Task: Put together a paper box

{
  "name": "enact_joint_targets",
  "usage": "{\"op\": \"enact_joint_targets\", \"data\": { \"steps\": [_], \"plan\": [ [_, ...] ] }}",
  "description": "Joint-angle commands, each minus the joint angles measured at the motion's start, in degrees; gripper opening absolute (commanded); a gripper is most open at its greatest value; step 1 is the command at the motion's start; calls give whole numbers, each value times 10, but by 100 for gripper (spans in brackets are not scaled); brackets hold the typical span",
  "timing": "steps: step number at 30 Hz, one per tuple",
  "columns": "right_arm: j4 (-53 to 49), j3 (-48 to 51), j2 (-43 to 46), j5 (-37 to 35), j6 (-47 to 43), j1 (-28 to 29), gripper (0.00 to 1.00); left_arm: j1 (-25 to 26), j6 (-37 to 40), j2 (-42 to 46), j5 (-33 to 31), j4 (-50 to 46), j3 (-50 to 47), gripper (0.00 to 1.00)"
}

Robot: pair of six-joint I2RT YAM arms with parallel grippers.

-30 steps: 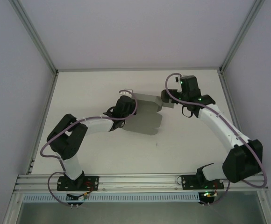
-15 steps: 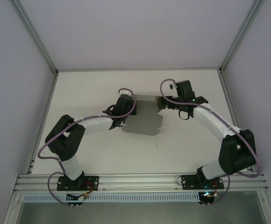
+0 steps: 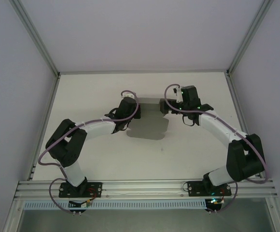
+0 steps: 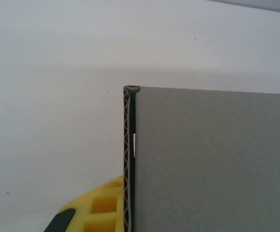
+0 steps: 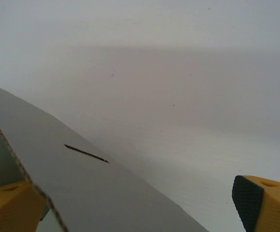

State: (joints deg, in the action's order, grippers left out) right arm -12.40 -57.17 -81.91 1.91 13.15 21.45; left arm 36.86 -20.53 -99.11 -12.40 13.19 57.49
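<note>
At the middle of the table (image 3: 89, 92), the left gripper (image 3: 136, 110) pinches the grey paper box (image 3: 149, 127) edge; the right gripper (image 3: 162, 106) hangs spread wide at its far side.

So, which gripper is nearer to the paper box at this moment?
Left. The left gripper is shut on the left edge of the paper box, so it touches it. The right gripper stands open at the box's far right flap, not closed on it.

Your top camera looks down over the whole table (image 3: 82, 96) from behind; both wrist cameras press close to the paper box (image 3: 149, 126), shared by all.
</note>
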Motion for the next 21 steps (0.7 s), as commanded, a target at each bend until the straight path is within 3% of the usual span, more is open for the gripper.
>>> {"op": "enact_joint_targets", "data": {
  "steps": [1, 4, 7, 11, 14, 19, 21],
  "plan": [
    [-2, 27, 73, -50, -10, 2, 100, -10, -16, 27, 10, -12, 13, 0],
    [-28, 46, 117, -67, -36, -5, 98, -19, -19, 30, 24, -19, 11, 0],
    [-50, 44, 128, -43, -67, -10, 88, -20, -11, 34, 39, -19, 10, 0],
    [-60, 22, 98, -15, -85, -12, 83, -20, 2, 34, 70, -20, 13, 0],
    [-69, -4, 66, -13, -88, -13, 71, -19, 3, 37, 74, -24, 14, 0],
    [-80, -24, 44, -33, -87, -13, 23, -19, 10, 38, 77, -38, 17, 0],
    [-83, -25, 37, -38, -91, -12, 18, -20, 11, 35, 84, -40, 18, 0]
  ]
}}
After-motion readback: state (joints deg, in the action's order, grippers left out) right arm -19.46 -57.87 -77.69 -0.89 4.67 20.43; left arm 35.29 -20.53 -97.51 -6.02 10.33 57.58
